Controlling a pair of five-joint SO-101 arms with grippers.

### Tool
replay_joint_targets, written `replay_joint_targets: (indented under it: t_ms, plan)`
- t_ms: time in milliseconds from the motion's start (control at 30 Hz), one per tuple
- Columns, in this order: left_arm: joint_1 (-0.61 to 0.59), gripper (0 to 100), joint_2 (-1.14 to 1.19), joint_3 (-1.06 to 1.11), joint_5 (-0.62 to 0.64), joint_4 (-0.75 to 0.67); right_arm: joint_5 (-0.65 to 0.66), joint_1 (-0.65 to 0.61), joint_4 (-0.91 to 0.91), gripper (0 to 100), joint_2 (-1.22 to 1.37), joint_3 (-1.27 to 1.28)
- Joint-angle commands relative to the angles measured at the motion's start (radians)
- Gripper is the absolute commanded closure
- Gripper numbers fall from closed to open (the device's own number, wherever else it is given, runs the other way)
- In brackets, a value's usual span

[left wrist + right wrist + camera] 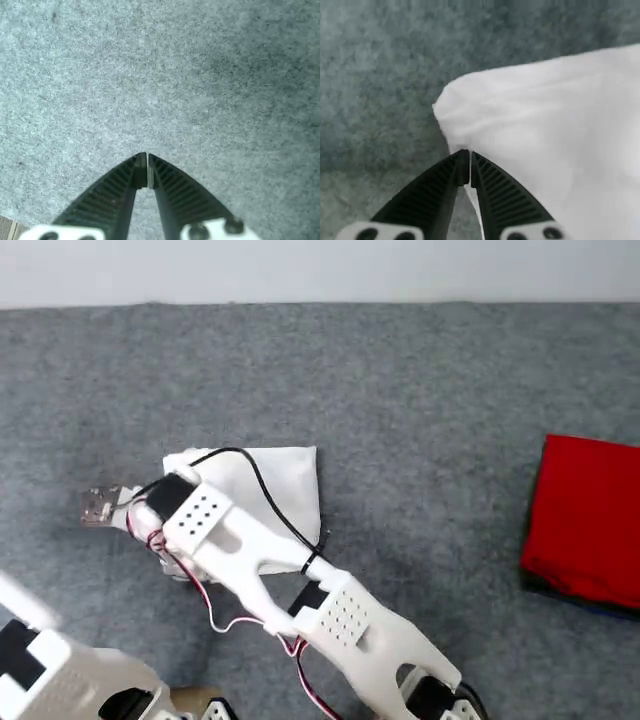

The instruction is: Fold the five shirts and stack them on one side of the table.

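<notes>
A folded white shirt (280,485) lies on the grey mat left of centre. The right arm (250,550) stretches from the front edge across its near left part. In the right wrist view my right gripper (469,154) is shut at the rounded edge of the white shirt (545,130), with a sliver of white cloth between the fingers. A folded red shirt (585,520) lies at the right edge on top of something dark blue (590,605). The left arm (60,670) sits pulled back at the front left corner. Its gripper (148,161) is shut over bare mat, holding nothing.
Grey felt mat (420,390) covers the whole table up to a pale wall at the back. A strip of wooden table edge (7,227) shows by the left gripper. Black and red cables (270,510) run along the right arm.
</notes>
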Motion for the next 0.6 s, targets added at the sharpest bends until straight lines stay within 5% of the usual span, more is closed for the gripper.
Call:
replay_joint_targets:
  t_ms: [0,300,567]
  plan:
    - [-0.005,98,-0.058,-0.038,-0.009,-0.015,-0.009,0.005,0.110,98.8,-0.041,-0.121]
    - [0.002,98,-0.060,-0.038,-0.009,-0.015,-0.235,0.153,0.124,98.8,-0.280,-0.103]
    - [0.002,98,-0.060,-0.038,-0.009,-0.015,-0.580,0.257,0.120,98.3,-0.489,0.258]
